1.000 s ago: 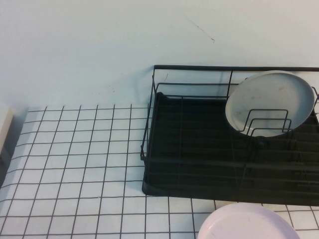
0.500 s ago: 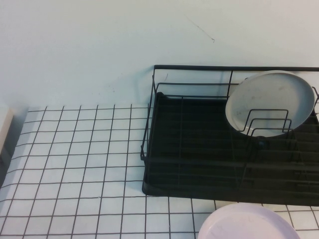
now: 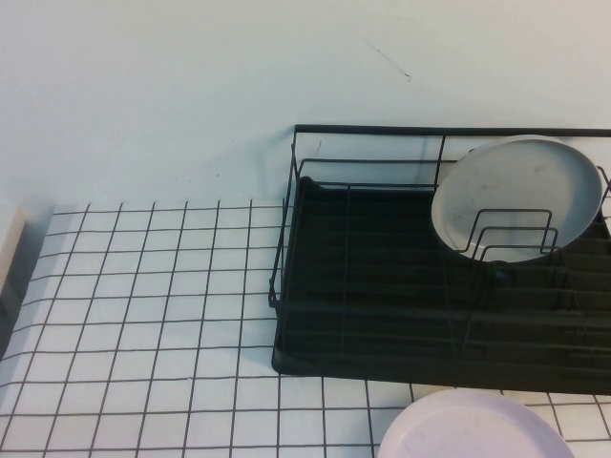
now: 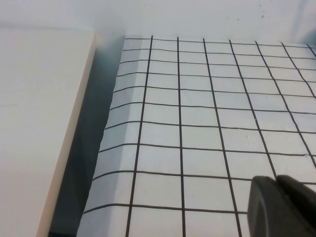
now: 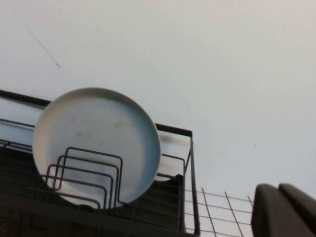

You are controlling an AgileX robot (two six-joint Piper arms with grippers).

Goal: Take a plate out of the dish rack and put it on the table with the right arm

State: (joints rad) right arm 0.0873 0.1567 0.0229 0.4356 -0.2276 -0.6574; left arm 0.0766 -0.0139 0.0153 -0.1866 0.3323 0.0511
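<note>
While the pale pink plate (image 3: 474, 426) lies flat on the tabletop (image 3: 143, 315) just before the dish rack (image 3: 382, 286), we see our right tool (image 5: 285, 210) closed, empty; the left tool (image 4: 281, 205), over bare tabletop, we cannot tell.

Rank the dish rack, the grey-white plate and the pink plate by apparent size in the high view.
1. dish rack, clearly largest, though cropped at the right.
2 and 3. Unsure: grey-white plate shows more area, but pink plate is cut off by the frame's bottom edge and sits nearer the camera.
</note>
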